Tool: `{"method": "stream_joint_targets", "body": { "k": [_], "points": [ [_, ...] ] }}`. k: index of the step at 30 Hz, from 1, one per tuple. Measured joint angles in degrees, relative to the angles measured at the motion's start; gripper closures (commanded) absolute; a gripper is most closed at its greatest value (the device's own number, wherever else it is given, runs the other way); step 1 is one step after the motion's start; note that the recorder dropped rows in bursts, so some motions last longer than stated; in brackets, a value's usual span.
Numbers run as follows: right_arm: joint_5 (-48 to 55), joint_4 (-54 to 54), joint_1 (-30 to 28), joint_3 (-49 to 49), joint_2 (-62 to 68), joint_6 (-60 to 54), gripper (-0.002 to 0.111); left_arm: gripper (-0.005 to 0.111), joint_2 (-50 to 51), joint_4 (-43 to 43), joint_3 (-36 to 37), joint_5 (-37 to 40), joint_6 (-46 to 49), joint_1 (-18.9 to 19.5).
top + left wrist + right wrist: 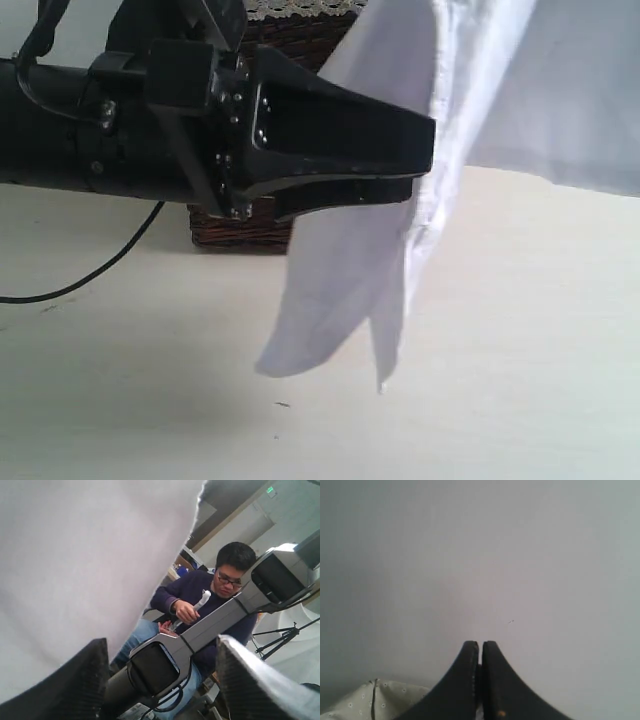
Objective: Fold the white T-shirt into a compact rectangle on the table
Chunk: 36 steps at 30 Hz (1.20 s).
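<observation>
The white T-shirt point(350, 260) hangs in the air from above the exterior view. Its lowest folds dangle close over the table point(500, 350), and no lettering shows. My left gripper point(420, 165) fills the upper left of that view and points right, its fingertips at the hanging cloth's edge. In the left wrist view my left gripper point(160, 645) is open with its fingers wide apart and nothing between them, and the T-shirt point(75, 555) hangs beside one finger. My right gripper point(480, 644) is shut, with a sliver of pale cloth low between its fingers. It is out of the exterior view.
A dark wicker basket point(240, 225) with a lace-trimmed liner point(300, 8) stands behind my left arm. A black cable point(100, 270) trails over the table at the left. A seated person point(220, 590) and a grey arm link point(215, 620) show past my left fingers. Flowered cloth point(370, 700) shows beside my right gripper.
</observation>
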Motion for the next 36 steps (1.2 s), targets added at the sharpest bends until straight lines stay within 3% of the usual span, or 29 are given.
{"method": "stream_joint_targets", "body": {
  "k": [11, 32, 36],
  "points": [
    [0.34, 0.00, 0.00, 0.00, 4.86, 0.82, 0.108, 0.036, 0.00, -0.14, -3.37, 0.19, 1.80, -3.83],
    [0.24, 0.00, 0.00, 0.00, 4.85, 1.23, 0.108, 0.037, 0.00, -0.14, -3.37, -0.69, 3.03, -3.86],
    [-2.52, 0.03, 0.00, 0.00, 4.51, -2.54, 0.108, 0.037, 0.00, 1.54, -3.47, -2.13, 3.07, -1.77]
  ]
}}
